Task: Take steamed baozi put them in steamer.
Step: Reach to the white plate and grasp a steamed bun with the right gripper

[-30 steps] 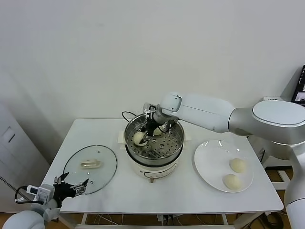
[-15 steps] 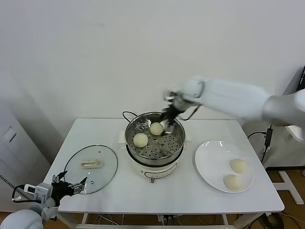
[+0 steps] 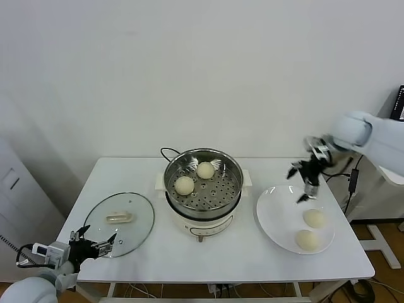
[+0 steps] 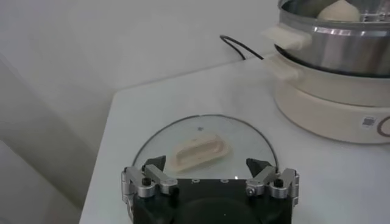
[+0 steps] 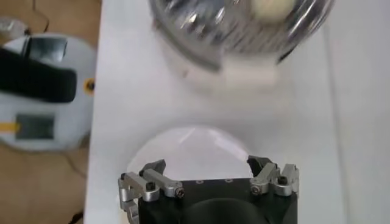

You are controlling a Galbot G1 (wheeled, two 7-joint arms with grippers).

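Observation:
The steel steamer (image 3: 202, 209) stands mid-table with two baozi in it, one at its left (image 3: 184, 185) and one at its back (image 3: 205, 170). Two more baozi (image 3: 314, 218) (image 3: 306, 239) lie on the white plate (image 3: 278, 211) at the right. My right gripper (image 3: 302, 185) hangs open and empty above the plate's far edge. In the right wrist view its jaws (image 5: 207, 170) are spread over the plate (image 5: 189, 149), with the steamer (image 5: 237, 30) beyond. My left gripper (image 3: 95, 246) rests open at the table's front left.
A glass lid (image 3: 120, 221) with a cream handle (image 4: 198, 152) lies flat left of the steamer, just ahead of the left gripper (image 4: 207, 167). A black cord (image 3: 167, 151) runs behind the cooker. The table's right edge is just right of the plate.
The right gripper opened and left a second baozi in the steamer. It then rose and swung right to above the plate. The left arm stayed put.

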